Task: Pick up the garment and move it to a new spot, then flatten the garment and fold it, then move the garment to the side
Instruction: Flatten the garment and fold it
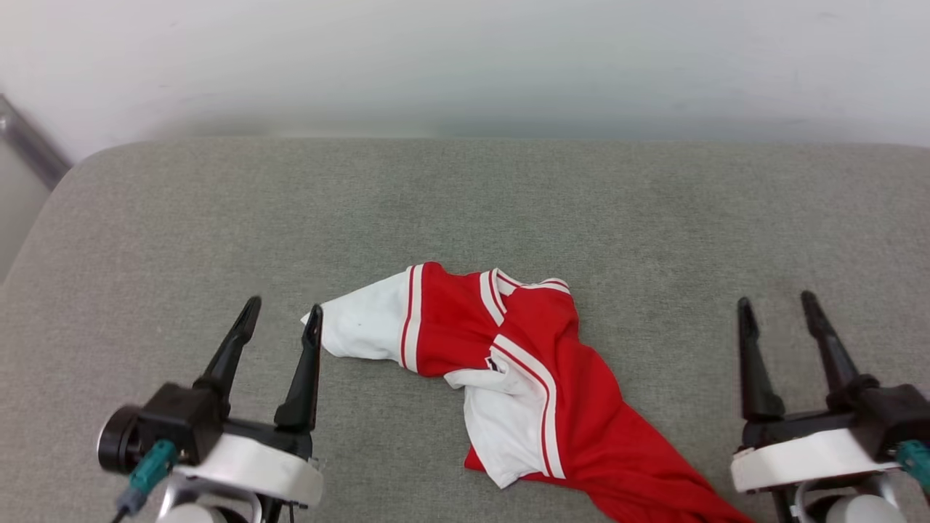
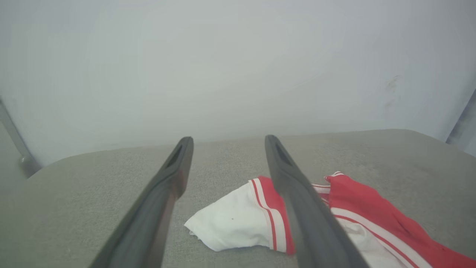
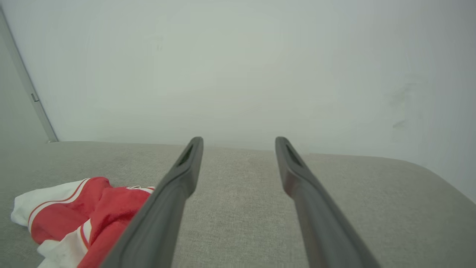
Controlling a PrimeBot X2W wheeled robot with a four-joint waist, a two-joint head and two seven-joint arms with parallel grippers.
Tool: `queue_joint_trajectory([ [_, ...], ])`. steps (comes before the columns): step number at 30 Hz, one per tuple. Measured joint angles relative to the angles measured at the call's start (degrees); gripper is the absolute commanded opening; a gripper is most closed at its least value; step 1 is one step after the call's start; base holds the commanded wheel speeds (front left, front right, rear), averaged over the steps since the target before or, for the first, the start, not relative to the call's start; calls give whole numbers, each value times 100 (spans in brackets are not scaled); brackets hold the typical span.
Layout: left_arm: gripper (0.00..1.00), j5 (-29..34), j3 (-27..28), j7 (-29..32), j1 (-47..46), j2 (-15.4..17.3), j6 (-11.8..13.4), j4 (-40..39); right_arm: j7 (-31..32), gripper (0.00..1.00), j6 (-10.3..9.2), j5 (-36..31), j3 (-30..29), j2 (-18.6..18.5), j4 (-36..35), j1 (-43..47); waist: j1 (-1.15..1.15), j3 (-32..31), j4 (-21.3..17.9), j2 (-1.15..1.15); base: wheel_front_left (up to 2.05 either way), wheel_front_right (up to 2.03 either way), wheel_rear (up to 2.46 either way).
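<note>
surface: grey padded top | garment: crumpled at centre-front, red body trailing toward the near edge | left gripper: jaws spread, empty, white sleeve tip just beside its inner finger, contact unclear | right gripper: jaws spread, empty, well apart from the cloth

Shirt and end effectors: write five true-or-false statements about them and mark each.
1. The shirt lies crumpled on the grey cushion. True.
2. The left end effector is open, near a white sleeve. True.
3. The right end effector grips the shirt. False: it is open, empty and apart from the shirt.
4. The shirt is folded flat. False: it is bunched up.
5. The sleeve trim is red and white. True.
</note>
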Motion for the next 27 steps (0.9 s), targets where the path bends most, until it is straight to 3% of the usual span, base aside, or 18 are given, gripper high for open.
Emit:
queue_joint_trajectory([
  [3,100,312,259,0,325,-264,-107,-78,177,100,0,-93,278,-2,32,3,0,25,73,0,0,0,0],
  [6,100,480,469,0,423,-494,-290,-103,916,100,0,-126,750,-46,-81,-96,0,58,177,0,0,0,0],
  [14,100,828,798,0,477,-873,-812,133,4372,100,1,1079,2475,-1029,-749,-1209,0,222,397,0,0,0,0],
  [20,100,1026,910,0,404,-1218,-1125,322,6681,100,0,1493,2959,-1365,-508,-2117,1,362,605,0,0,0,0],
  [24,100,1179,1043,0,341,-1427,-1294,345,7525,100,0,1713,3051,-1321,-162,-2548,0,437,799,0,0,0,0],
  [27,100,1266,1123,0,341,-1530,-1404,390,7777,100,0,1727,3101,-1335,100,-2679,1,489,961,0,0,0,0],
])
